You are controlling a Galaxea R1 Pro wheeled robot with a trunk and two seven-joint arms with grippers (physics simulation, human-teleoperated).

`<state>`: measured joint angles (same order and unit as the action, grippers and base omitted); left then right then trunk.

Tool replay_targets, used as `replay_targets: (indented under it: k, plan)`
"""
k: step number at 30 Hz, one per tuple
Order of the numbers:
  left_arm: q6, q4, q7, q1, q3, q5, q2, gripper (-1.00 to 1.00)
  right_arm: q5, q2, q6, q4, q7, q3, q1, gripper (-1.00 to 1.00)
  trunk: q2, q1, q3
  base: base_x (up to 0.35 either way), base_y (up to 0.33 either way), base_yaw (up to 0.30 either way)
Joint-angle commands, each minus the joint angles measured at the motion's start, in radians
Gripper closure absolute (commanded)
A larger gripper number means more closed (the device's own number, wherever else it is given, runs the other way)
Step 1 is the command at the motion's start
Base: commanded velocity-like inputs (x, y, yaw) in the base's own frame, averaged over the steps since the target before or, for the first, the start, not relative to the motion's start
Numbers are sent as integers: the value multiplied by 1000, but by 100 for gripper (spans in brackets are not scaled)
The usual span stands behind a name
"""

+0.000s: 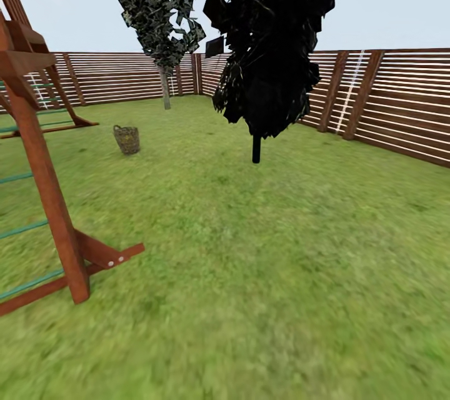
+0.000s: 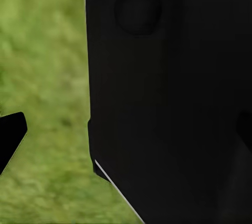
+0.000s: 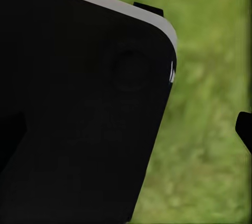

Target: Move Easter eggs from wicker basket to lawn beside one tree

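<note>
Left gripper: one black fingertip (image 2: pixel 9 139) shows at the frame edge of the left wrist view, over blurred grass; beside it looms a large black housing (image 2: pixel 173 103) with a pale edge line. Spread of the jaws cannot be told.
Right gripper: one black fingertip (image 3: pixel 244 128) shows at the frame edge of the right wrist view, over grass, beside a black body panel (image 3: pixel 84 114) with a grey rim. Spread likewise cannot be told.
Writing, brands, labels: none legible on any item.
Wicker basket (image 1: pixel 127 139): small, round, bucket-shaped, loosely woven grey-brown twigs; stands upright on the lawn (image 1: pixel 262 262). Contents too small to make out.
Tree (image 1: pixel 165 89): straight pale grey-brown trunk, jagged blackish-green foliage; stands beyond the basket, toward the fence corner, well apart from it.
Second tree (image 1: pixel 256 149): thin black trunk, dense black foliage hanging low; stands to the right of the basket, well apart.
Play frame (image 1: pixel 44 175): reddish-brown timber posts, green rungs; its far foot rests near the basket on the left, its near post in the foreground.
Fence (image 1: pixel 400 112): brown horizontal slats, enclosing the grass behind the basket and along the right.
</note>
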<state>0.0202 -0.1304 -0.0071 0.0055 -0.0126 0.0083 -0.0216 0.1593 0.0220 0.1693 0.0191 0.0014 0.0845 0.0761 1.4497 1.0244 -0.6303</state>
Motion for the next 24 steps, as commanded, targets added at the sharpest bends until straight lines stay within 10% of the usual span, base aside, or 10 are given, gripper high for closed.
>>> replay_targets:
  k: [1, 24]
  plan:
    - [1, -2, -1, 1, -1, 1, 0, -100, 0, 1, 3, -1, 0, 7, 0, -100, 0, 1, -1, 340, 0, 0]
    - [1, -2, -1, 1, -1, 1, -1, -100, -1, 4, 3, -4, 0, 7, 1, -100, 0, 1, -1, 340, 0, 0]
